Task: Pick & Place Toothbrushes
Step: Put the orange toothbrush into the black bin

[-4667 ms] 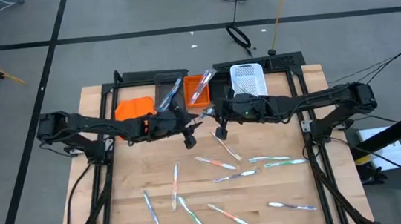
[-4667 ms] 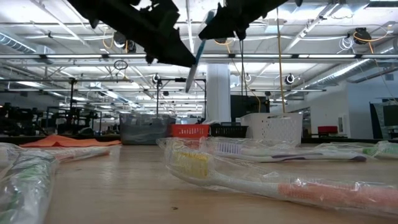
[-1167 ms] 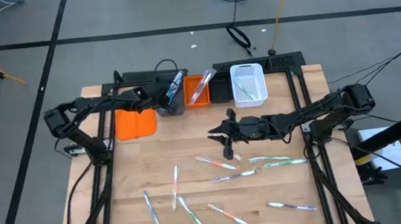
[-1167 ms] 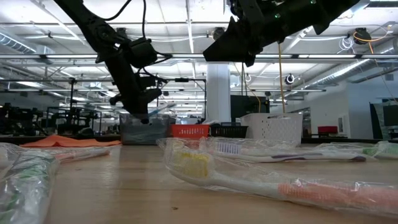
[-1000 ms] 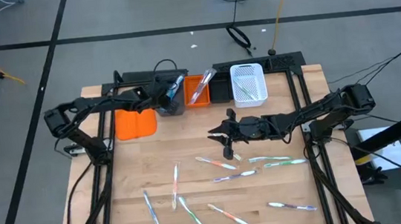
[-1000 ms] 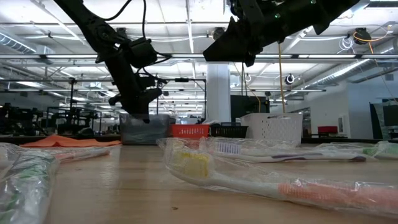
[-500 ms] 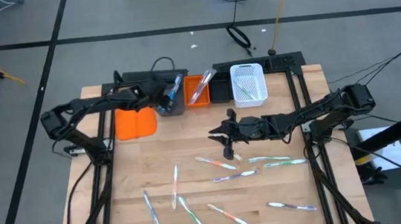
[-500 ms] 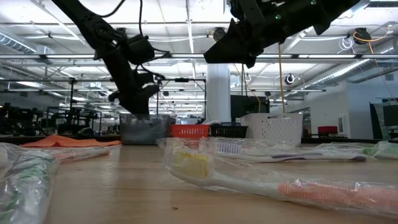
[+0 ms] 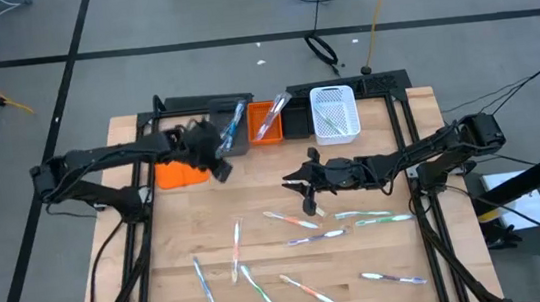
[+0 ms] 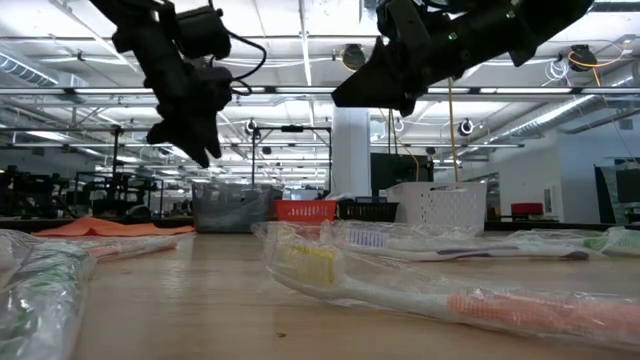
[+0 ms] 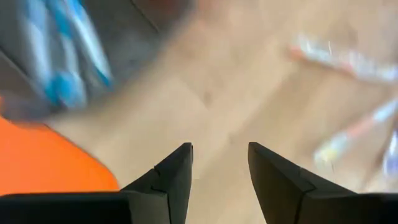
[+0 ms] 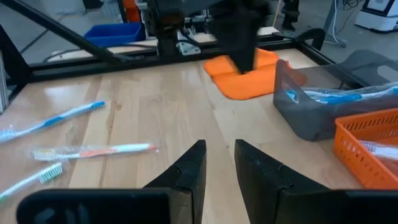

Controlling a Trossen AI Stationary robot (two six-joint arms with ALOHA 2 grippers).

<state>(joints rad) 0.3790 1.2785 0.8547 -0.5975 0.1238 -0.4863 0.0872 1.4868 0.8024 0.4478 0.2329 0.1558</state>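
1. Left gripper (image 9: 220,168), parted and empty, hangs beside the grey plastic bin (image 9: 231,138) holding blue-accented toothbrushes (image 9: 237,122).
2. Right gripper (image 9: 308,203), narrowly parted and empty, hovers over slim wrapped toothbrushes (image 9: 303,223) scattered on the wooden desk (image 9: 175,246).

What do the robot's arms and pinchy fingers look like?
Both arms are thin, dark and jointed, with black cables running along them. The left gripper and right gripper each have two black wedge-shaped fingers, flat on their inner faces.
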